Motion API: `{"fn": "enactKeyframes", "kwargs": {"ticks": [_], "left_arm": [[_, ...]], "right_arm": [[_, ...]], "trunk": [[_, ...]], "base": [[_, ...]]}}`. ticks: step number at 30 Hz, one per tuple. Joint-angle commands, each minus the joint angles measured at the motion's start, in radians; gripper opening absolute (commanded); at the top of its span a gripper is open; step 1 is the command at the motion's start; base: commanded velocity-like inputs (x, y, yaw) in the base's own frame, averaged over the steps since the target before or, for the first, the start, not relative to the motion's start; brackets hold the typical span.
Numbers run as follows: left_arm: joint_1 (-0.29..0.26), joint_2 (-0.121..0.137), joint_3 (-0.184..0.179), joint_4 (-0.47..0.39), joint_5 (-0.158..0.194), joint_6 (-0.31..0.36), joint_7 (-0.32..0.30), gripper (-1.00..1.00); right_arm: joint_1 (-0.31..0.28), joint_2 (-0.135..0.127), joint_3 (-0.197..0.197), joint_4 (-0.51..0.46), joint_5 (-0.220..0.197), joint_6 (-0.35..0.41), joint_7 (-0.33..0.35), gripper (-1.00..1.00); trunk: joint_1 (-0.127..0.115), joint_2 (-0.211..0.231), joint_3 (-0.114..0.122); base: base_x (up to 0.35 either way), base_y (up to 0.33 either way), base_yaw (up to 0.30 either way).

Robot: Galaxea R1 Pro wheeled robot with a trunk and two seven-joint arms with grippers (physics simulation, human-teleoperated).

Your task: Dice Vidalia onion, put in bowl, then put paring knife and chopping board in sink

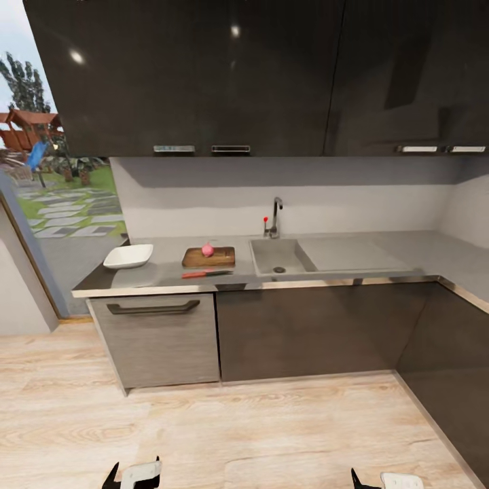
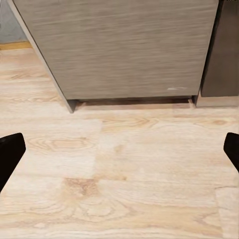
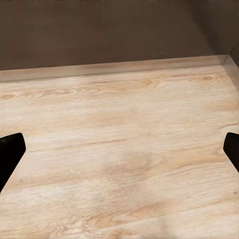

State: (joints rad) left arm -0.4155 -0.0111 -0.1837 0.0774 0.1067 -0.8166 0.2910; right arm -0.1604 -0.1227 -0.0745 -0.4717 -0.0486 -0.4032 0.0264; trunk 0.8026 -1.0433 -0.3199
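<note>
Across the floor from me, the grey countertop [image 1: 163, 272] carries the task's things. A small pinkish round Vidalia onion [image 1: 207, 250] sits whole on the brown chopping board [image 1: 217, 257]. The red-handled paring knife [image 1: 206, 274] lies on the counter just in front of the board. A white square bowl [image 1: 128, 256] stands to the board's left. The steel sink [image 1: 278, 255] with its chrome tap [image 1: 274, 217] is to the board's right. My left gripper [image 1: 134, 473] and right gripper [image 1: 380, 481] hang low over the wooden floor, both open and holding nothing, with dark fingertips [image 2: 10, 149] [image 3: 10, 149] spread wide.
Dark wall cabinets [image 1: 238, 75] hang above the counter. Below it are a light wood-grain drawer front [image 1: 159, 339] with a dark handle and dark cabinet doors [image 1: 305, 329]. The counter turns a corner at the right [image 1: 468, 278]. A window [image 1: 61, 183] is at the left.
</note>
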Motion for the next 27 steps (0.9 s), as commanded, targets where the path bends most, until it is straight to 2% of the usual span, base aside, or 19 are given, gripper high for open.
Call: {"fn": "enactKeyframes", "kwargs": {"ticks": [1,7,18,27], "left_arm": [[-0.002,0.0,-0.009,0.004,0.01,-0.006,0.0,1.0],[-0.002,0.001,-0.008,0.004,0.01,-0.006,0.0,1.0],[-0.002,0.003,-0.008,0.004,0.01,-0.006,0.0,1.0],[-0.002,0.004,-0.007,0.004,0.01,-0.006,0.0,1.0]], "right_arm": [[-0.001,0.0,-0.001,0.001,-0.005,-0.003,0.003,1.0],[-0.001,0.0,-0.001,0.001,-0.005,-0.003,0.003,1.0],[-0.001,0.0,-0.001,0.001,-0.006,-0.003,0.003,1.0],[-0.001,0.0,-0.001,0.001,-0.006,-0.003,0.001,1.0]], "trunk": [[0.0,-0.001,-0.001],[0.0,-0.001,0.0],[0.0,-0.001,0.0],[0.0,-0.001,0.0]], "base": [[0.0,0.0,0.0],[0.0,0.058,0.0],[0.0,0.275,0.005],[0.0,0.303,0.208]]}}
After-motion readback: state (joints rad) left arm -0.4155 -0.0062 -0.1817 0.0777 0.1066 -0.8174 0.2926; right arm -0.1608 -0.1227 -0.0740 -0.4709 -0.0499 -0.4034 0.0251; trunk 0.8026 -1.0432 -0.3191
